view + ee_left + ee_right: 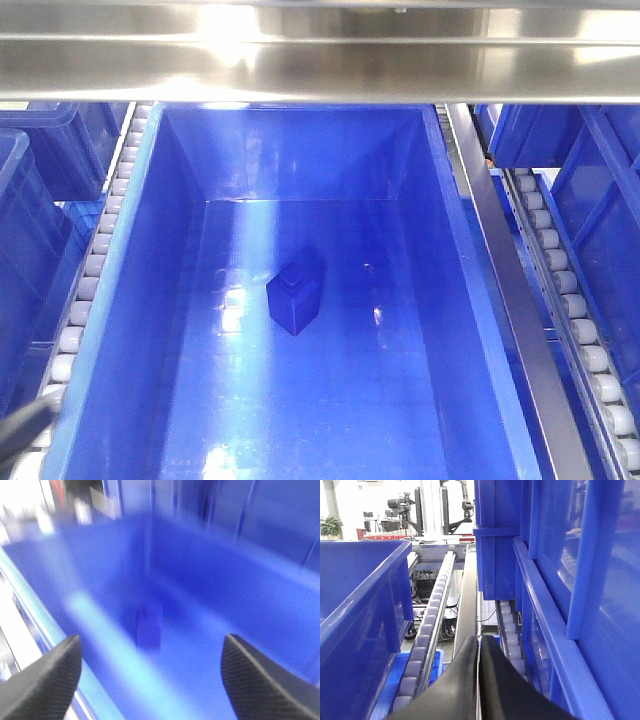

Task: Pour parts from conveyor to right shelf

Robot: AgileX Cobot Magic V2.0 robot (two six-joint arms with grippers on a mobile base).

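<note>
Bin (130,330) on roller conveyor (95,270) holds one blue part (296,291) mid-floor; left tool (150,675) spread wide just outside the near left corner, right tool (479,680) clenched empty beside the shelf bins (560,605).

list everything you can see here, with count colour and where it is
large bin: one, blue, centre of the front view, on the roller track
part: one, blue, blocky, on the bin floor near the middle
roller rails: grey-white rollers, along both sides of the bin
metal beam: one, silver, across the top of the front view
other bins: several, blue, left and right of the centre lane
left gripper: black fingers spread apart, over the left rollers, just outside the large bin
right gripper: black fingers pressed together, empty, between bins
</note>
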